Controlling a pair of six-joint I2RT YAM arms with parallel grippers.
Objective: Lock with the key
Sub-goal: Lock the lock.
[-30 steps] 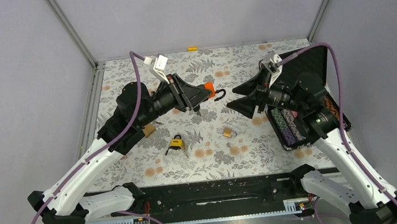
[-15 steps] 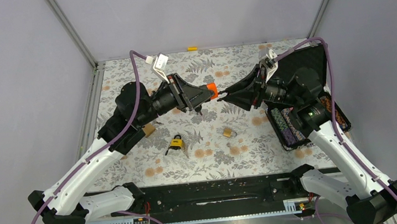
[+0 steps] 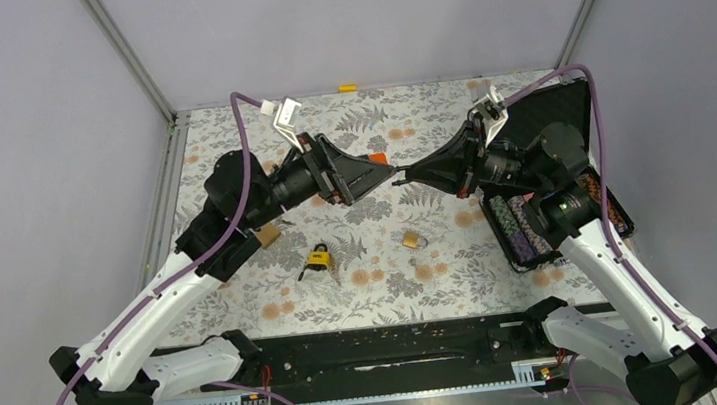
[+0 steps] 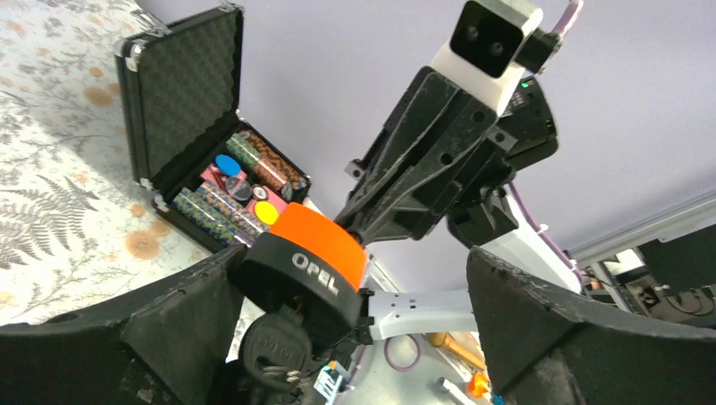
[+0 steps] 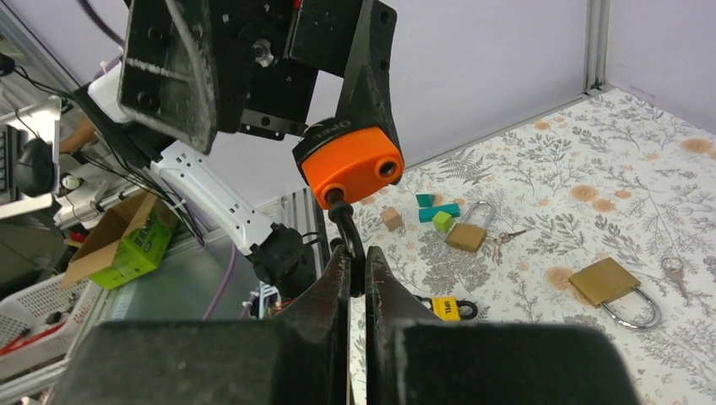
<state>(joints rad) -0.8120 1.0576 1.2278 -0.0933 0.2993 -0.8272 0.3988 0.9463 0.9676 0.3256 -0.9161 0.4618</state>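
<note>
An orange-and-black padlock [image 3: 379, 160] marked OPEL hangs in mid-air between the two arms. My right gripper [image 3: 401, 175] is shut on its black shackle [image 5: 344, 226], its fingertips [image 5: 338, 272] pinching the loop just below the orange body [image 5: 353, 165]. My left gripper [image 3: 372, 172] stands open around the lock. The black end of the padlock [image 4: 311, 255] rests against one left finger, and the other finger [image 4: 540, 312] is well clear. A black-headed key [image 4: 272, 342] sticks out of the lock's black end, deep between the left fingers.
On the floral table lie a yellow padlock [image 3: 318, 259], a brass padlock [image 3: 414, 241] with keys and a wooden block [image 3: 267, 235]. An open black case [image 3: 583, 124] with poker chips stands at the right. A second brass padlock [image 5: 467, 233] and coloured blocks [image 5: 439, 215] show in the right wrist view.
My right gripper's jaws closed on the shackle. My left gripper, which held the lock, has opened wide.
</note>
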